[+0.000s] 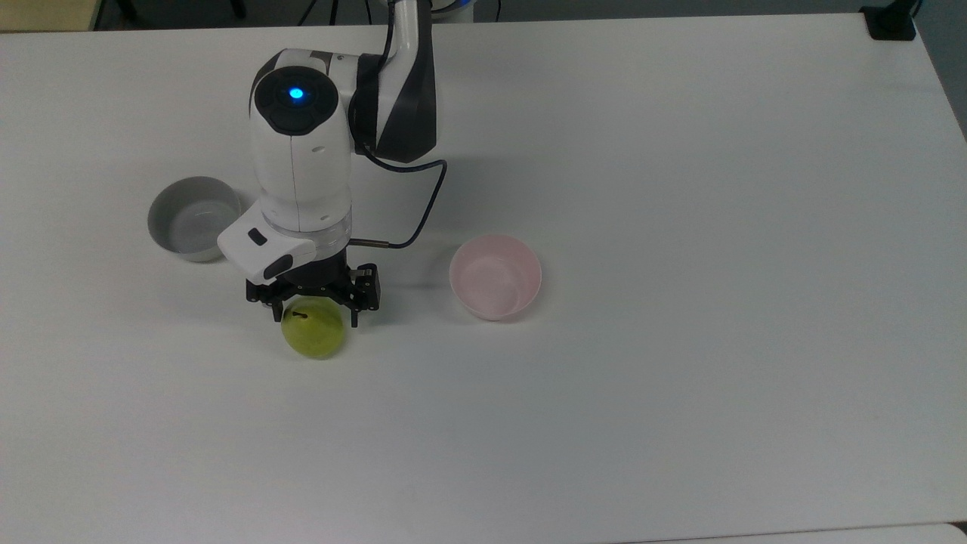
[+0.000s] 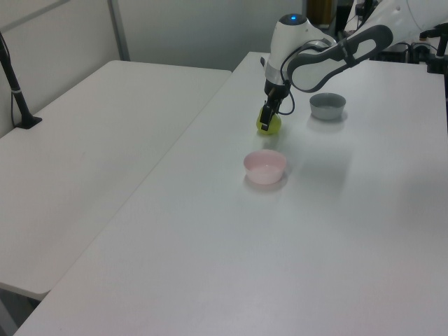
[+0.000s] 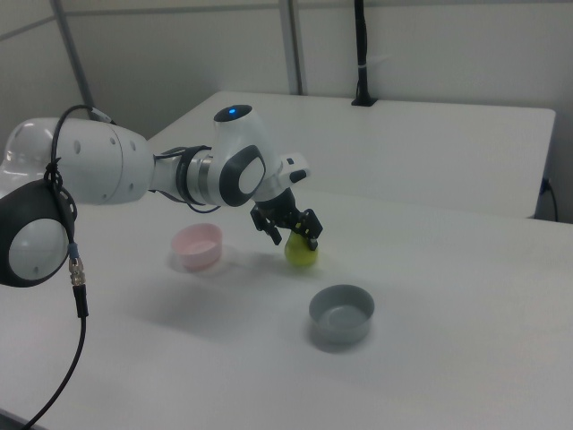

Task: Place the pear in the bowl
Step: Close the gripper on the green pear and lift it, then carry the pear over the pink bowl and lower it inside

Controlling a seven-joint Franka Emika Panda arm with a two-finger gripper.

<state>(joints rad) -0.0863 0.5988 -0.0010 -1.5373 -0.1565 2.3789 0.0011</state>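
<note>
Grey straight-sided bowl, upright on white counter. Second white counter alongside. Black post at its far edge.

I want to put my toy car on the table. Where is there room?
Lots of room on the table: the whole stretch on the top view's right of the pink bowl, and the wide strip below the pear. It is crowded between the grey bowl and the pink bowl, where the gripper sits over the pear.

A yellow-green pear with a dark stem, a pale pink bowl, a grey bowl and a black claw are seen on a white table.
</note>
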